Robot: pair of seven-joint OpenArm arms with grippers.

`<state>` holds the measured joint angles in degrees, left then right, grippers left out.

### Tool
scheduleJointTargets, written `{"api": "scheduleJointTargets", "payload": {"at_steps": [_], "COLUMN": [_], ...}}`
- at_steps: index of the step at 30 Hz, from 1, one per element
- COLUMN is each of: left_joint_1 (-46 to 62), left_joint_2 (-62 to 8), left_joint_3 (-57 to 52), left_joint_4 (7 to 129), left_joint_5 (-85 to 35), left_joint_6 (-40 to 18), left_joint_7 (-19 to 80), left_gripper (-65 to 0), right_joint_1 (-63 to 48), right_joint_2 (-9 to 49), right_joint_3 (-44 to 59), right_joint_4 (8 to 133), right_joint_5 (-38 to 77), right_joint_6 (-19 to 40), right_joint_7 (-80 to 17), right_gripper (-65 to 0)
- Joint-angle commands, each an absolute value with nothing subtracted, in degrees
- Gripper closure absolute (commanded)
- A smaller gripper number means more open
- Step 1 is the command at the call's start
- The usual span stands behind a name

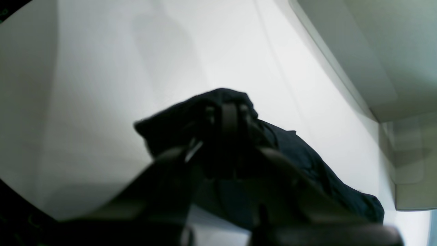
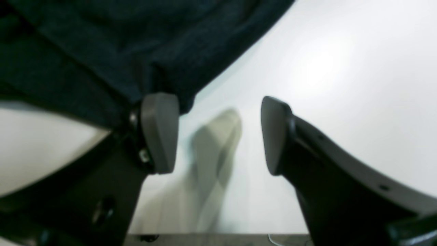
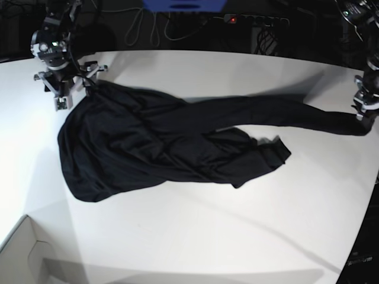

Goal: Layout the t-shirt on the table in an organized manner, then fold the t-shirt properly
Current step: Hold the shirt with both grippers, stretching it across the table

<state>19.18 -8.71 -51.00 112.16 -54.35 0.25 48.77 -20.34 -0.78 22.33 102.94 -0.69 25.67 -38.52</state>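
The black t-shirt (image 3: 154, 148) lies crumpled across the white table (image 3: 195, 236), with one part pulled out into a long strip toward the right edge. My left gripper (image 3: 362, 115) is shut on the end of that strip; in the left wrist view the cloth (image 1: 307, 160) bunches around the left gripper (image 1: 229, 119). My right gripper (image 3: 74, 92) stands open at the shirt's far-left corner. In the right wrist view the right gripper (image 2: 218, 136) has bare table (image 2: 341, 85) between its fingers, and one finger (image 2: 159, 131) touches the shirt's edge (image 2: 102, 51).
A white box (image 3: 23, 254) sits at the table's near-left corner. Cables and a power strip (image 3: 249, 19) run along the dark back edge. The table's right edge curves close to the left gripper.
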Motion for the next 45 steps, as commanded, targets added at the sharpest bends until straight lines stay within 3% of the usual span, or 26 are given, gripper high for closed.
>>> {"api": "scheduleJointTargets", "payload": {"at_steps": [1, 13, 16, 18, 24, 25, 45], "left_joint_1": [19.6, 19.3, 18.2, 17.6, 16.1, 16.1, 16.7], "left_joint_2": [-9.5, -8.4, -8.8, -8.7, -8.7, -8.8, -8.2], "left_joint_3": [-51.2, -50.2, -47.9, -47.3, -46.7, -46.7, -46.6], "left_joint_4": [113.0, 106.7, 103.4, 101.6, 97.8, 97.5, 106.3], "left_joint_5": [-55.3, -55.2, -55.2, -55.2, -55.2, -55.3, -55.9], "left_joint_6": [-0.2, -0.3, -0.3, -0.3, -0.3, -0.3, -0.3], "left_joint_7": [47.6, 47.6, 47.5, 47.5, 47.6, 47.6, 47.6], "left_gripper": [-0.2, -0.2, -0.2, -0.2, -0.2, -0.2, -0.6], "right_joint_1": [-20.1, -19.2, -18.9, -18.3, -17.5, -17.5, -17.5], "right_joint_2": [-0.5, -0.5, -0.5, -0.5, -0.2, 0.0, 1.2], "right_joint_3": [22.0, 20.0, 20.0, 20.0, 20.4, 20.5, 37.1], "right_joint_4": [104.2, 103.9, 103.8, 103.8, 103.3, 103.2, 103.3], "right_joint_5": [0.0, 0.0, 0.0, 0.0, -0.1, -0.1, -0.1], "right_joint_6": [25.5, 25.5, 25.5, 25.5, 25.5, 25.5, 25.5], "right_joint_7": [-37.4, -37.3, -37.3, -37.3, -37.3, -37.3, -37.3], "right_gripper": [-38.5, -37.9, -35.2, -29.8, -1.5, 0.0, 0.0]}}
